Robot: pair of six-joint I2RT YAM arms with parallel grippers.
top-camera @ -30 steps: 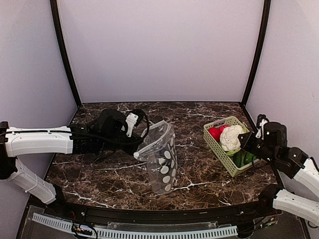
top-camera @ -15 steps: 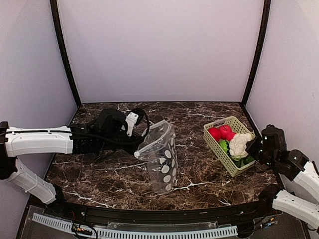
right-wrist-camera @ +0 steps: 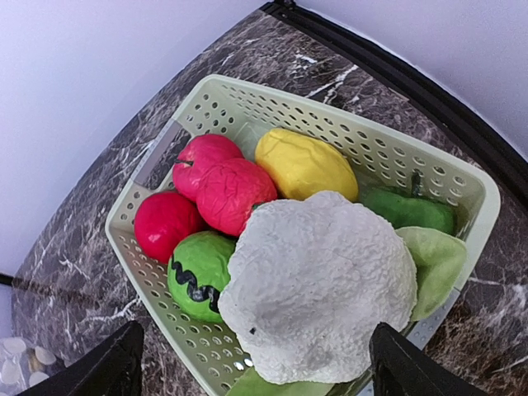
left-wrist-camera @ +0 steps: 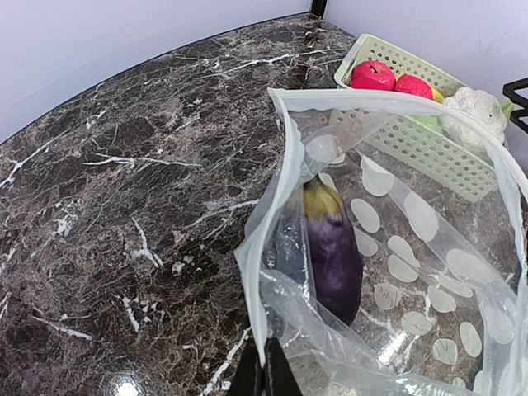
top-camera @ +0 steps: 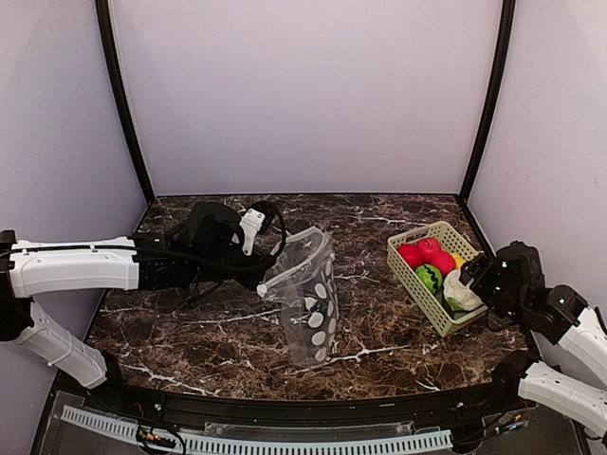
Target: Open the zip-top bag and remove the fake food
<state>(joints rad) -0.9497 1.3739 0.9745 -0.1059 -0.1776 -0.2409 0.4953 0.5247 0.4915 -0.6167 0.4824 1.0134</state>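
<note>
Cauliflower (right-wrist-camera: 318, 285): since a second ago it has gone from mid-basket (top-camera: 415, 287) to the lower-right end, uncovering green and yellow toys (right-wrist-camera: 305, 165) beside the red fruits (right-wrist-camera: 235, 194).
Right pincer (right-wrist-camera: 262, 367): spread wide above the cauliflower, gripping nothing.
Left pincer (left-wrist-camera: 264, 373): pinched on the rim of the zip-top bag (top-camera: 308, 308), holding its mouth up and open.
Bag position: centre of the tabletop (top-camera: 379, 327); in the top view its long axis runs from the mouth at upper centre down toward the lower edge.
Purple piece (left-wrist-camera: 334, 256): inside the bag; nearly upright in the left-wrist view, yellow-green stem end uppermost.
Handling: the film looks thin, floppy and slick, and would likely sag shut if released. The purple piece looks light and smooth, best taken across its thick middle, through the mouth.
</note>
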